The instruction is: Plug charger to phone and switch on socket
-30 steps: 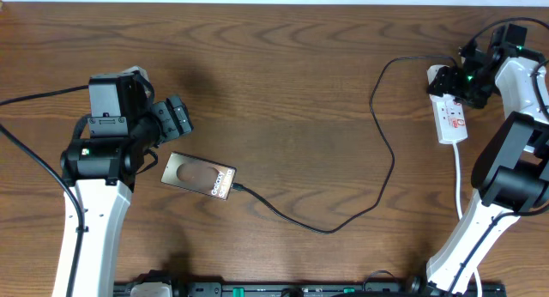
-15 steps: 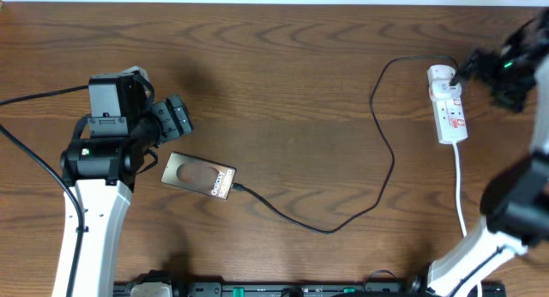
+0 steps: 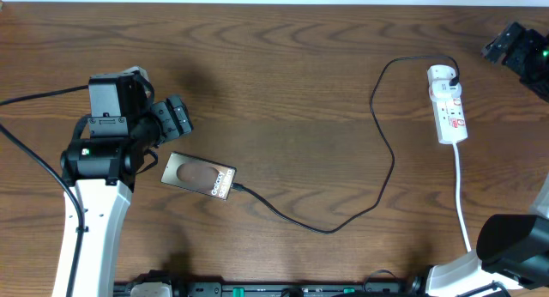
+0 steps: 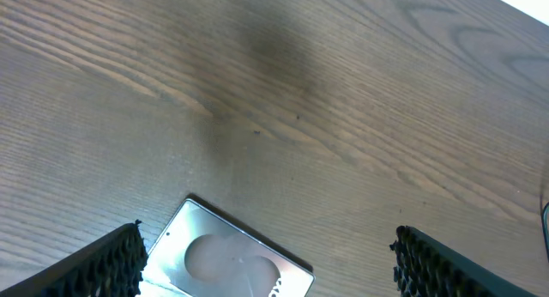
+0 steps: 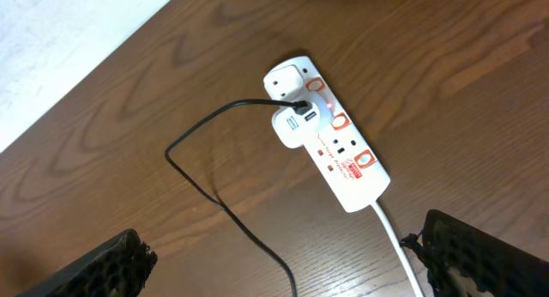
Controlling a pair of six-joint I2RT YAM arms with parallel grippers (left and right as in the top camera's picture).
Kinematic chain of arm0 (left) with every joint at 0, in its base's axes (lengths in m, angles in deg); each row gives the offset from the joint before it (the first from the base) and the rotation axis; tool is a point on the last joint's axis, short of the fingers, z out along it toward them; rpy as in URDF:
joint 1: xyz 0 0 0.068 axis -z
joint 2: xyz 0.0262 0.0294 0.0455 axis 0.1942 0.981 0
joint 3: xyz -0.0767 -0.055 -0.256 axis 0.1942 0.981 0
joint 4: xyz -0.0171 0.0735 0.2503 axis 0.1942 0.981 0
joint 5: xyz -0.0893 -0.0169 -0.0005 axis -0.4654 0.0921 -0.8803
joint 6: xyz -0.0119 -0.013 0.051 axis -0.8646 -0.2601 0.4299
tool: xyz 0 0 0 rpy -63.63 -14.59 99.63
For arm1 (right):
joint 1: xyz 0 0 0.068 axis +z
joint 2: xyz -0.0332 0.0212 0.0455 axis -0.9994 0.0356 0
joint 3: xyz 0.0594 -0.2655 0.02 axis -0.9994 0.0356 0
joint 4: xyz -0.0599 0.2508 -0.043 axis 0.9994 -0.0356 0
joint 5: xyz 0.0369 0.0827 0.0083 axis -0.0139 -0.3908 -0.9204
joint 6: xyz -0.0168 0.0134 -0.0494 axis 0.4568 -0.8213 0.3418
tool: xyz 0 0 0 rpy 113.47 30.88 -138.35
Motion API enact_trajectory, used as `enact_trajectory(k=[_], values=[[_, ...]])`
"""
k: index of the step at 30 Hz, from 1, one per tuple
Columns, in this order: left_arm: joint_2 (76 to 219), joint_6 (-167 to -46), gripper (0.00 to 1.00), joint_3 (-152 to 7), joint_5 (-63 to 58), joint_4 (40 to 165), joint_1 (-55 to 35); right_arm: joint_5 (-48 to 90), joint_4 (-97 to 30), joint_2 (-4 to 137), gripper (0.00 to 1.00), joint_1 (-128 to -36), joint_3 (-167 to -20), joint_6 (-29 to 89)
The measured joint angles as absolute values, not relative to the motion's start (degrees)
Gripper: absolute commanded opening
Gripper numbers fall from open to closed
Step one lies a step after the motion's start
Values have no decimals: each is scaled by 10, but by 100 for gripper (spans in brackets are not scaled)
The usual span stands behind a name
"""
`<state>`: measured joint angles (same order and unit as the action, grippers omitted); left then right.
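1. Phone lies flat on the bench, screen down, over on the left side. The thin black charger goes into one end of it, as far as I can tell from above.
2. The charger runs in a big loose loop across the wood to the socket, far over on the right. Its other end is plugged in there. A little red light glows beside it, so I think the switch is on.
3. The left jaws hang wide open high above the bench and hold nothing. The right jaws are wide open too, well away from the socket, and hold nothing.
4. One thing could go wrong. The left jaws are well above the phone, but if they drop or swing low they could bump it and tug the plug out.
5. The loop of charger lies loose, so an arm sweeping low could catch it and drag the phone or the socket.
6. The bench is dark brown wood with wavy lines. It looks smooth, so the phone could slide easily.
7. A white wall runs along the far edge. I can see nothing more of the room.
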<state>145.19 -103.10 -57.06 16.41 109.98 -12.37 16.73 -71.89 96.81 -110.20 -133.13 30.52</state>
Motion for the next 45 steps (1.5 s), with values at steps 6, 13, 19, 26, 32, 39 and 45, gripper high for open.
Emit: enact_trajectory(k=[6,13,19,26,32,39,45], values=[[1452,-1031,90,-571,164,1100,-124,168,-719,968,99,-1102,-1331,303],[1450,-1031,90,-571,164,1112,-124,169,-719,968,99,-1102,-1331,303],[1381,-1026,90,-537,197,1129,-122,169,-719,968,99,-1102,-1331,303],[1210,-1020,90,-338,229,862,-121,171,-719,968,99,-1102,-1331,303],[1064,-993,90,-124,239,557,-106,171,-719,968,99,-1102,-1330,303],[916,-910,90,23,239,491,-87,171,-720,968,99,-1102,-1330,303],[817,-881,90,71,239,593,-87,171,-719,968,99,-1102,-1330,303]])
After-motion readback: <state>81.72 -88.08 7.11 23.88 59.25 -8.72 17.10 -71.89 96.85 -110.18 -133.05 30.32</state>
